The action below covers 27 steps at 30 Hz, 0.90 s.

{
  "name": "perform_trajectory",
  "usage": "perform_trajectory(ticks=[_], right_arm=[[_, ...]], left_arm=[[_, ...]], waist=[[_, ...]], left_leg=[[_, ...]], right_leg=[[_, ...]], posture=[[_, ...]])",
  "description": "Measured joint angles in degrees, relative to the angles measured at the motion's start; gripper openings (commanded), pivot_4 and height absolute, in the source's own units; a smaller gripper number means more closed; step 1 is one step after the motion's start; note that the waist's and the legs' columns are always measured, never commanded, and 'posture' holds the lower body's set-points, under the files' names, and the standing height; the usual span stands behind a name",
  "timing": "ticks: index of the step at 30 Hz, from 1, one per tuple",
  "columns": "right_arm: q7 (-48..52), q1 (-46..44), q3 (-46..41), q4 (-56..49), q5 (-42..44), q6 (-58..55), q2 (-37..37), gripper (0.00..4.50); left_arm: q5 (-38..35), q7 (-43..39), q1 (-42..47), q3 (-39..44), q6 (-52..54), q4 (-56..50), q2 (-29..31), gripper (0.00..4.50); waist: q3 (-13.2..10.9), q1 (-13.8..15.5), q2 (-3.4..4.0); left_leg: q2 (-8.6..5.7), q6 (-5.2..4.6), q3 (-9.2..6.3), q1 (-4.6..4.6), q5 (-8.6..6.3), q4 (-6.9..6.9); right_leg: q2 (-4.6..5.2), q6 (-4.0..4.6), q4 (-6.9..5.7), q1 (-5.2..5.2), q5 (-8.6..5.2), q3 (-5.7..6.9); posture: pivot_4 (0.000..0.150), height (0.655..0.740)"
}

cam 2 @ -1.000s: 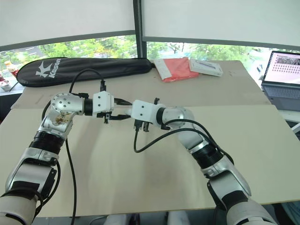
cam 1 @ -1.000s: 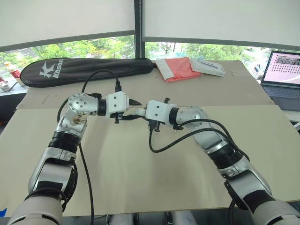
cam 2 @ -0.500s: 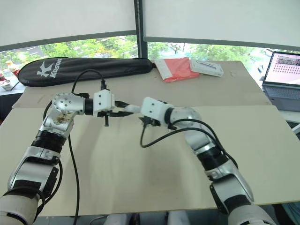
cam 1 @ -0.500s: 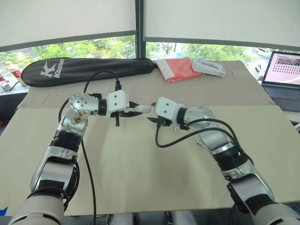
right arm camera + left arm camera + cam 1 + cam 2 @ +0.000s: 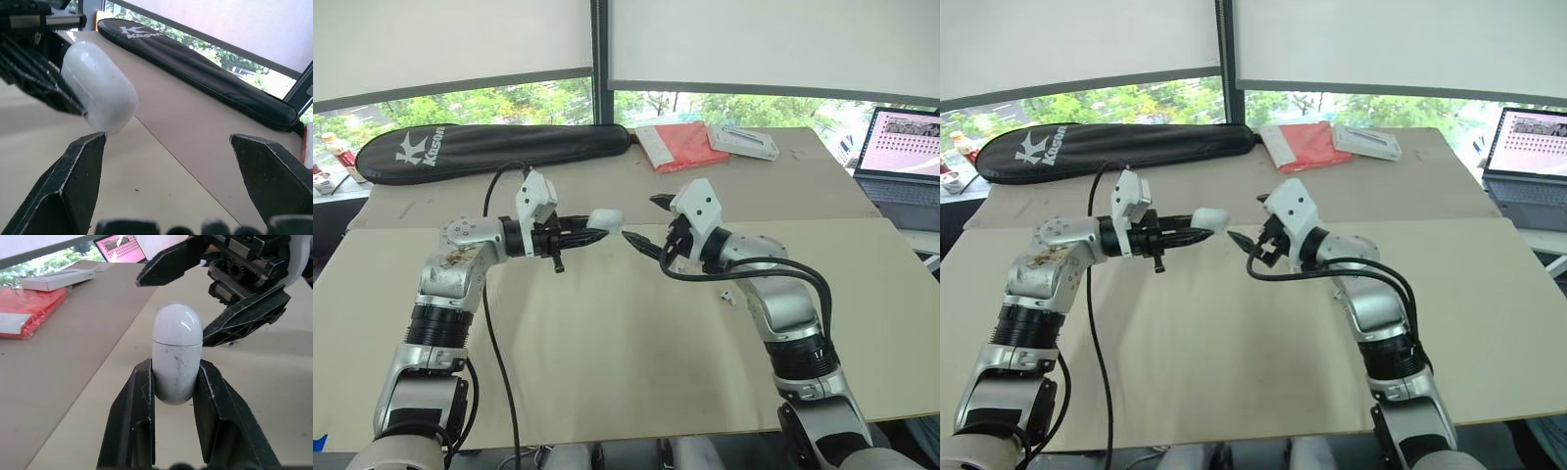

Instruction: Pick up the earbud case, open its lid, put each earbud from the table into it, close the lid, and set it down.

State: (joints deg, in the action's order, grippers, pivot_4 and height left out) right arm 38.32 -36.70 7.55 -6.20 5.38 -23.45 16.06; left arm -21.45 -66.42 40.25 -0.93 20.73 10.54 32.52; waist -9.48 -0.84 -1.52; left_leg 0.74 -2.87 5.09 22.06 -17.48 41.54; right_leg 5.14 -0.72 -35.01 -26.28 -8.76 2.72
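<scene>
I'm clamping the earbud case (image 5: 177, 352) in the left gripper (image 5: 176, 374), and the splayed right gripper (image 5: 643, 219) just beside it is probably risking knocking it loose.

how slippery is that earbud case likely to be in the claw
Probably slippery: the earbud case looks glossy and rounded, and the left claw pinches only one end. Likely stiff, a hard shell. Set on its rounded end, it may tip.

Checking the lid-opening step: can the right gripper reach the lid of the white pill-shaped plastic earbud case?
Probably yes: the lid end of the white earbud case sticks out past the left gripper, and the open right gripper faces it with nothing between.
</scene>
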Motion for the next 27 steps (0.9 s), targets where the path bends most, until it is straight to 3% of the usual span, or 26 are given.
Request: perform_trajectory(ticks=[5,14,20,27], right_arm=[[-0.41,-1.30,-1.12,1.21,3.10,-1.88,-1.66,4.47],[-8.36,-6.68,-12.87,1.53,16.29,-14.19,-6.58,4.47],[-8.40,-6.25,-12.38,1.28,17.76,-15.66,-4.76,4.47],[-0.46,-0.95,-3.22,-2.38,15.93,-13.53,2.79,4.47]], left_arm=[[-0.16,1.19,-0.73,0.86,1.26,-2.02,0.74,0.56],[-0.57,0.95,-3.09,-0.26,2.19,-5.01,0.79,0.56],[-0.97,1.29,-3.08,-0.27,2.19,-5.13,0.75,0.56],[-1.01,1.38,-3.00,-0.18,2.07,-4.94,0.96,0.56]], waist=[[0.00,0.03,0.00],[0.00,0.17,0.01],[0.00,0.02,0.01],[0.00,0.01,0.01]], left_leg=[[0.00,0.00,0.01,0.00,0.00,0.04],[-0.01,-0.01,0.00,0.05,-0.01,0.01],[-0.01,-0.01,0.01,0.04,-0.01,-0.01],[-0.03,-0.11,0.04,0.04,-0.07,0.03]], right_leg=[[0.00,0.02,-0.01,0.00,0.01,-0.02],[0.01,0.03,0.05,-0.01,0.01,0.00],[0.00,0.02,0.06,-0.01,0.01,-0.01],[0.01,0.01,0.07,-0.01,0.00,-0.05]], posture=[[0.150,0.7400],[0.150,0.7400],[0.150,0.7400],[0.150,0.7400]])
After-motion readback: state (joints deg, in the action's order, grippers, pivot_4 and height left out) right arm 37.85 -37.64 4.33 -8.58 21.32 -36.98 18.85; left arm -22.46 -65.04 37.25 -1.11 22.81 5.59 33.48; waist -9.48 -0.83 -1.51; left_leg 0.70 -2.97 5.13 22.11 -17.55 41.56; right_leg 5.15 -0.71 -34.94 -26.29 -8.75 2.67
